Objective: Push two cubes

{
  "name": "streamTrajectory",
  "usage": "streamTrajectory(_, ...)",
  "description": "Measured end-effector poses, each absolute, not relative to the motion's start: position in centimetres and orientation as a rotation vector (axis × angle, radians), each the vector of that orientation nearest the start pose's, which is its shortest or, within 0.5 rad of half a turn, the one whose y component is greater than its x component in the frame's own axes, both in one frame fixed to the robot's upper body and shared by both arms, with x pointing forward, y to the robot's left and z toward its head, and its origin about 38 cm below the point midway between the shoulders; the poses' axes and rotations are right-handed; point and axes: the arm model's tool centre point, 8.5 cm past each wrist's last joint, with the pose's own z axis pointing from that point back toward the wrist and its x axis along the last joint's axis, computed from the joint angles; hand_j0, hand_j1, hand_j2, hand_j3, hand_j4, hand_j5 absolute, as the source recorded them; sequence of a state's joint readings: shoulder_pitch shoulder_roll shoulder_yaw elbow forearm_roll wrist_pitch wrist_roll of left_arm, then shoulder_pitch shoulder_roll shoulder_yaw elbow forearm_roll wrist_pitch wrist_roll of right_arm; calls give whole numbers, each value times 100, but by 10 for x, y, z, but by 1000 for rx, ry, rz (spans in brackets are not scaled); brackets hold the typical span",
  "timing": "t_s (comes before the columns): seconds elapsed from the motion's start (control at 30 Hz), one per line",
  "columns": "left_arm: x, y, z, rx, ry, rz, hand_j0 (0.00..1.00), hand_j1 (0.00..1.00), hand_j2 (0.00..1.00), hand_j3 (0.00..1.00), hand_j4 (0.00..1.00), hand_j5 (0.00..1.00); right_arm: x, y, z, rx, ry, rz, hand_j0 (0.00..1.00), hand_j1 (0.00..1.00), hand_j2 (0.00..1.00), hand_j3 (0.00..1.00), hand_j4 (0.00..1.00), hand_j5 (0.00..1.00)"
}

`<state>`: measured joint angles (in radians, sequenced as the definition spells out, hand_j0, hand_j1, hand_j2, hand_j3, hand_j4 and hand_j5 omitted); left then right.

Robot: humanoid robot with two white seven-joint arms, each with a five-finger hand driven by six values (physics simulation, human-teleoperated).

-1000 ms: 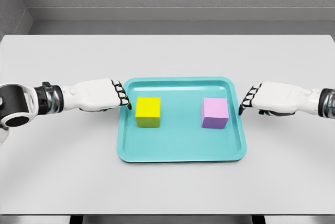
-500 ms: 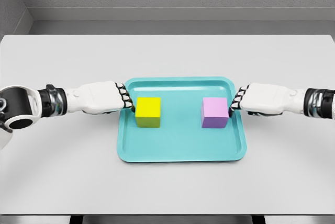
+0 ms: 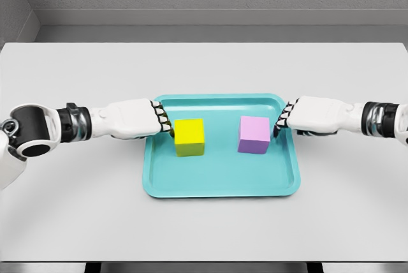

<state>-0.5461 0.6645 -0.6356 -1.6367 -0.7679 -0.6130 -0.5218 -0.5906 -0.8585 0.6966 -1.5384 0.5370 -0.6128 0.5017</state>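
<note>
Each curled robot hand (image 3: 162,122) (image 3: 282,120) touches a cube (image 3: 190,137) (image 3: 254,134).

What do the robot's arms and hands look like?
Both arms are smooth white shells with dark, silvery ringed wrist joints. The left hand and right hand are white, with fingers banded black and white. The left arm ends in a round black-faced joint.

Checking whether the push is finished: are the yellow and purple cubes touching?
Apart. The head view shows bare tray floor between yellow cube and purple cube.
</note>
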Motion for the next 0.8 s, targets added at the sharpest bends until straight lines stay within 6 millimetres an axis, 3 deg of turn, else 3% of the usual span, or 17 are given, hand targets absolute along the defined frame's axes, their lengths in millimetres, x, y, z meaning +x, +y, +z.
streamTrajectory(0.13, 399, 203, 176, -571, 1696, 2914, 74, 74, 74, 74, 74, 74, 409, -288, 178, 531, 1735, -3133, 64, 64, 64, 64, 64, 64)
streamTrajectory(0.33, 400, 196, 176, -563, 1713, 2896, 74, 74, 74, 74, 74, 74, 415, -274, 183, 531, 1753, -3091, 64, 64, 64, 64, 64, 64)
streamTrajectory(0.5, 400, 192, 176, -558, 1720, 2888, 74, 74, 74, 74, 74, 74, 412, -262, 176, 478, 1745, -3083, 64, 64, 64, 64, 64, 64)
streamTrajectory(0.8, 399, 183, 175, -538, 1729, 2880, 74, 74, 74, 74, 74, 74, 414, -253, 177, 466, 1757, -3062, 63, 63, 63, 63, 63, 63)
